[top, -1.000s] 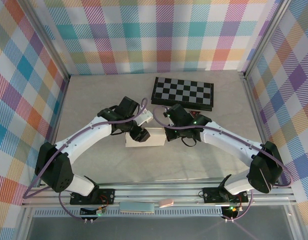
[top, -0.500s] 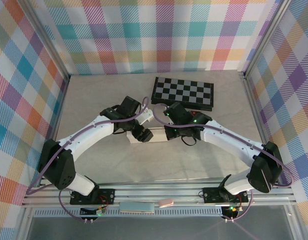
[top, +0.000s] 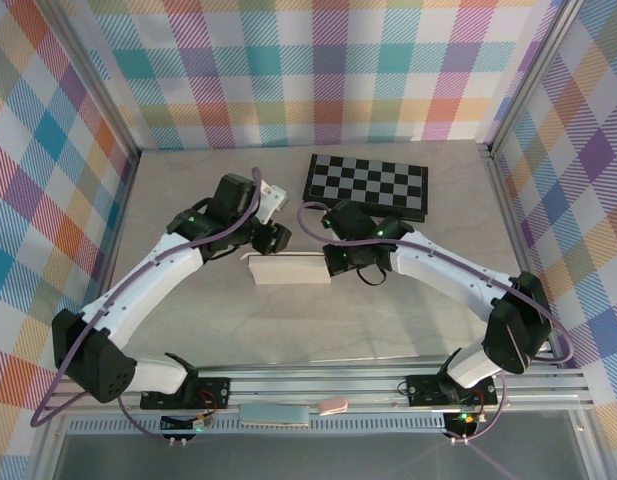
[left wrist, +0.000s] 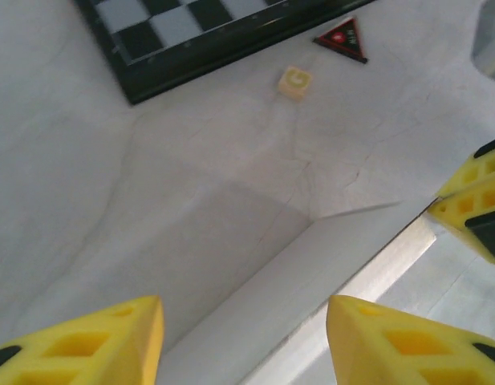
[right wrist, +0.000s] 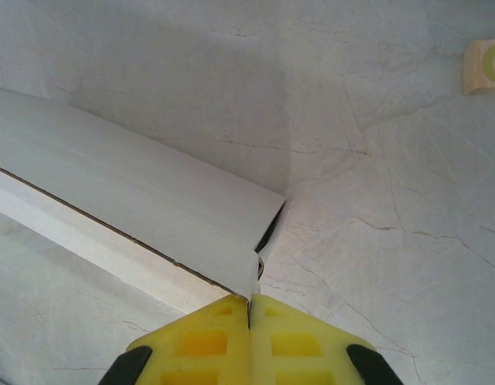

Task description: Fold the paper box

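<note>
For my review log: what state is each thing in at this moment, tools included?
box, partly folded, right end pinched.
left tool, open, holding nothing.
right tool, shut on the box's end.
chessboard, lying flat at the back, untouched.

White paper box (top: pixel 288 268), black-and-white checkered board (top: pixel 366 185), pastel plaid walls (top: pixel 318 70)
</note>
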